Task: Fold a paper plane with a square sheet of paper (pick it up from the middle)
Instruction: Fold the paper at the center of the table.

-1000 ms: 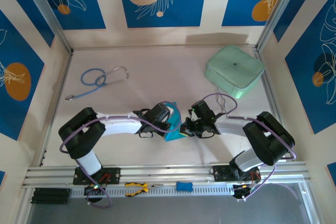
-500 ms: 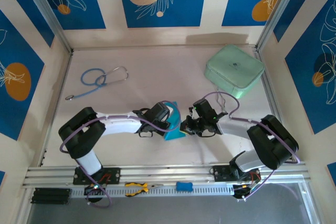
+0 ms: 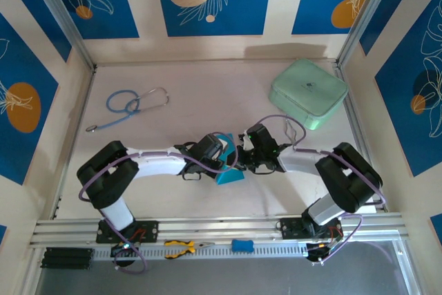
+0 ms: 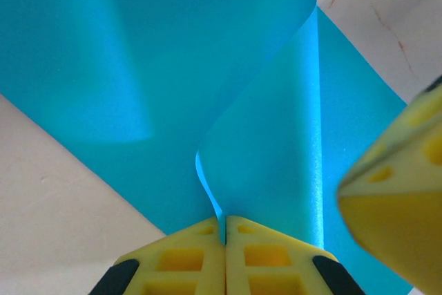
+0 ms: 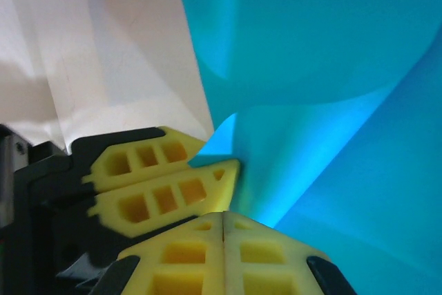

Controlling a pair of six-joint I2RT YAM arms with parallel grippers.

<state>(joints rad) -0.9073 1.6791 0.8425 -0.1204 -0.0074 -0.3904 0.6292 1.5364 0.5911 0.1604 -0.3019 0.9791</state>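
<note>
The square sheet of paper is bright cyan and lies mid-table, partly curled up between the two arms. In the left wrist view one edge of the paper rises in an S-curve into my left gripper, which is shut on that edge. From above, the left gripper sits over the sheet's left side. My right gripper is right beside it, jaws shut, tips against the bent paper; no paper shows between them. The left gripper's yellow fingers almost touch the right tips.
A mint-green case stands at the back right, and a blue-tubed stethoscope lies at the back left. Yellow-handled pliers and a small blue block rest on the front rail. Metal frame posts line both sides.
My right gripper has moved from the paper's right edge up and left, close to the left gripper. The left gripper has kept its grip and barely moved.
</note>
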